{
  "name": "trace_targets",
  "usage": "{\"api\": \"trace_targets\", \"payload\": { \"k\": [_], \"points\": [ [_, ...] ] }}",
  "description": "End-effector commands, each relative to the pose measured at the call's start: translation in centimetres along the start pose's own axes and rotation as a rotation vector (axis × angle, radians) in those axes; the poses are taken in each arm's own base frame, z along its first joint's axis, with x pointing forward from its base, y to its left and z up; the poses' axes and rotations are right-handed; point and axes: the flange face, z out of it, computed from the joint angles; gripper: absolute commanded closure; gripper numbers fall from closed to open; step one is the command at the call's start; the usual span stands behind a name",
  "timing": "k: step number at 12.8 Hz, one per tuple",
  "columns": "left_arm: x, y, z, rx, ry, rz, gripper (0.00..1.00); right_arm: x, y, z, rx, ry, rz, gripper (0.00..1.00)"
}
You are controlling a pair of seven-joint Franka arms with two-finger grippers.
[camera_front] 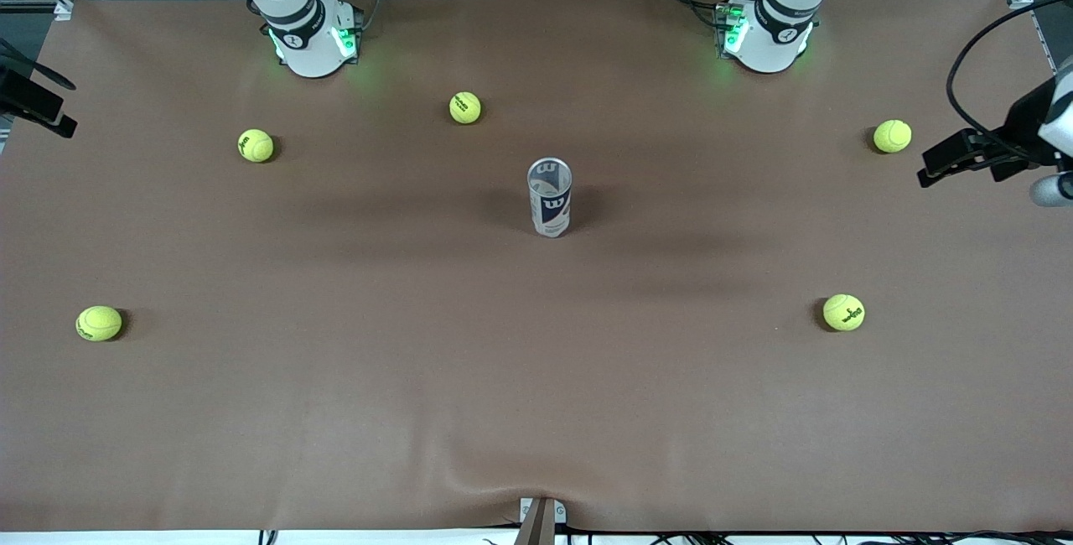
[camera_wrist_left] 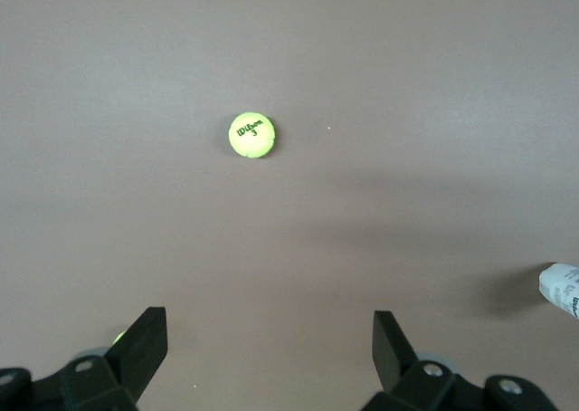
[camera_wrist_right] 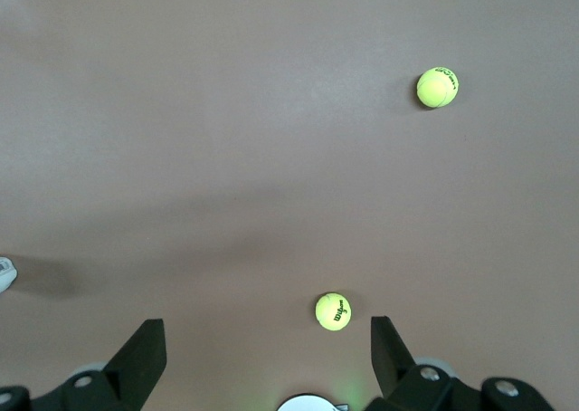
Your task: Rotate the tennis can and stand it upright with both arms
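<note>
The tennis can (camera_front: 550, 197), silvery-white and navy with a white "W", stands upright in the middle of the table. Only its edge shows in the left wrist view (camera_wrist_left: 561, 289), and a sliver shows in the right wrist view (camera_wrist_right: 4, 273). My left gripper (camera_front: 947, 161) is up in the air over the left arm's end of the table, open and empty (camera_wrist_left: 270, 339). My right gripper (camera_front: 38, 105) is over the right arm's end, open and empty (camera_wrist_right: 268, 339). Both are well apart from the can.
Several yellow-green tennis balls lie around the brown table: two nearer the arm bases (camera_front: 465, 107) (camera_front: 256, 145), one toward the left arm's end (camera_front: 892, 136), two nearer the front camera (camera_front: 843, 312) (camera_front: 99, 323). The wrist views show two each.
</note>
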Motion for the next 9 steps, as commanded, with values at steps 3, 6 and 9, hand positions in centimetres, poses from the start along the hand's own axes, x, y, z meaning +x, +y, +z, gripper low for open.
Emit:
{"api": "trace_targets", "payload": {
  "k": [3,6,9],
  "points": [
    [-0.06,0.38,-0.76,0.017,0.014,0.004,0.0,-0.24,-0.35,-0.17,-0.003,-0.001,0.014,0.0],
    [-0.38,0.29,-1.42,0.012,0.024,0.0,0.0,-0.23,-0.27,-0.17,-0.003,-0.001,0.015,0.0],
    [-0.31,0.05,-1.2,0.011,0.019,0.001,0.0,-0.23,-0.27,-0.17,-0.003,-0.001,0.015,0.0]
  ]
}}
